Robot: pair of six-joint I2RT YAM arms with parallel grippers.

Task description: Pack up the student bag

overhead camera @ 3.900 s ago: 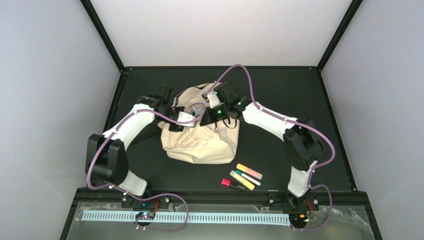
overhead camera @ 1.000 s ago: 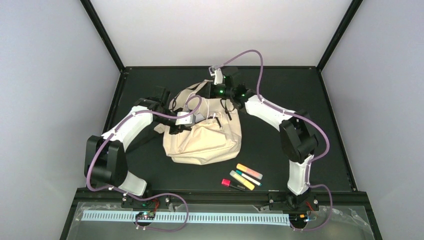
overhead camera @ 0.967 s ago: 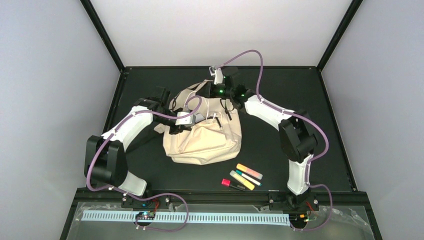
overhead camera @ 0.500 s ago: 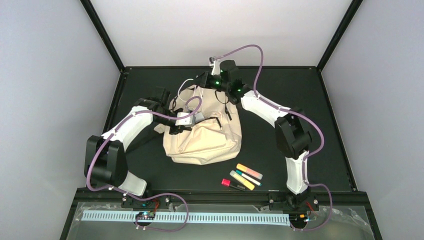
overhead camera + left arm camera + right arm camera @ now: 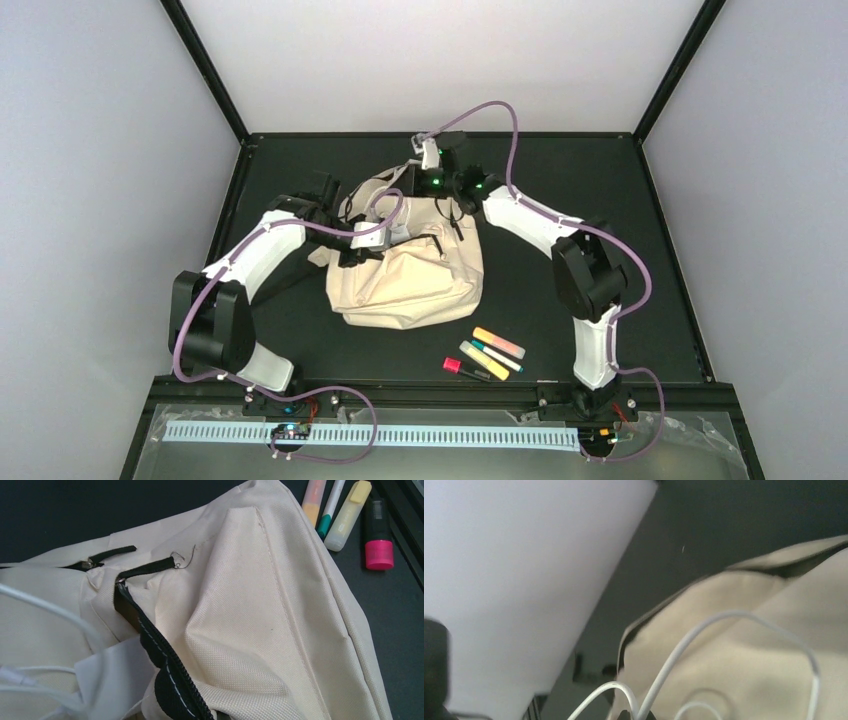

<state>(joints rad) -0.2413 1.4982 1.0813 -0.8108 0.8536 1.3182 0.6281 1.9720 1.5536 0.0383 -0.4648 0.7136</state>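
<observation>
The student bag (image 5: 405, 275), cream fabric with a black zipper, lies in the middle of the black table. My left gripper (image 5: 352, 250) is shut on the bag's zipper edge (image 5: 165, 672) and holds the mouth up; its fingertips are hidden under the fabric. At the bag's far side my right gripper (image 5: 410, 178) is shut on a white cable (image 5: 676, 657), whose loops hang over the bag (image 5: 744, 670). In the left wrist view the same cable (image 5: 50, 607) runs into the opening beside a pale grey-white flat thing (image 5: 112, 672).
Near the front edge, right of the bag, lie an orange highlighter (image 5: 498, 342), a yellow one (image 5: 484, 360), a teal-capped marker (image 5: 497, 356) and a pink-capped one (image 5: 455, 367). White walls stand close behind and beside the table.
Half a second ago the right gripper lifted the cable up and back above the bag; it has since come down a little. The left arm has held still on the zipper edge.
</observation>
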